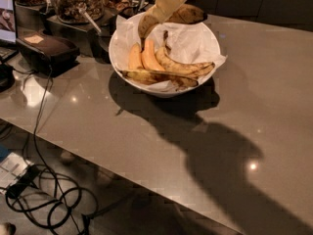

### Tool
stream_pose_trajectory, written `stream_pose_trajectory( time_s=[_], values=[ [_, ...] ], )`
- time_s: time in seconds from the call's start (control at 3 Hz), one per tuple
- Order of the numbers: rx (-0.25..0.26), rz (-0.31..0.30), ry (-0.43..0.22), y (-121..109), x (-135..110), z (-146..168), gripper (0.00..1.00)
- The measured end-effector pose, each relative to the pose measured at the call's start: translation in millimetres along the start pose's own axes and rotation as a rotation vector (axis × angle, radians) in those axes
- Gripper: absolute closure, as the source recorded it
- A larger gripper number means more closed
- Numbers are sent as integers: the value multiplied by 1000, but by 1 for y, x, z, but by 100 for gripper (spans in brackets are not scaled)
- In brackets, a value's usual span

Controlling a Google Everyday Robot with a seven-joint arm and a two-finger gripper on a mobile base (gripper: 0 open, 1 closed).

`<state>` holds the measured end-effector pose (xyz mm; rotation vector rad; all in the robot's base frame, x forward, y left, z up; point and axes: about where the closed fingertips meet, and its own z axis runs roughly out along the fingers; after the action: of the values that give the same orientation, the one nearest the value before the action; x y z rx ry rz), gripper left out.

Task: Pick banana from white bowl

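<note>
The gripper (164,7) hangs tip-down over the white bowl (161,90), a top approach that clears the raised rim; it is closed. The banana (183,66) hangs from it, stem end nearest the tip.

Tool (143,36) top ctr, arm (167,1) on down-left slant
</note>
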<state>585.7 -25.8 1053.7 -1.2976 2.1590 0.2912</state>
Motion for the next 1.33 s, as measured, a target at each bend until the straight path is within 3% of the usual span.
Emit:
stream_pose_trajectory(
  time_s=[0.33, 0.67, 1.0, 1.33],
  values=[
    [-77, 30, -87, 25, 0, -15, 100],
    [-139, 62, -121, 39, 4, -14, 100],
    [-144, 63, -125, 40, 4, -15, 100],
    [-208, 72, -135, 62, 4, -5, 100]
  ],
)
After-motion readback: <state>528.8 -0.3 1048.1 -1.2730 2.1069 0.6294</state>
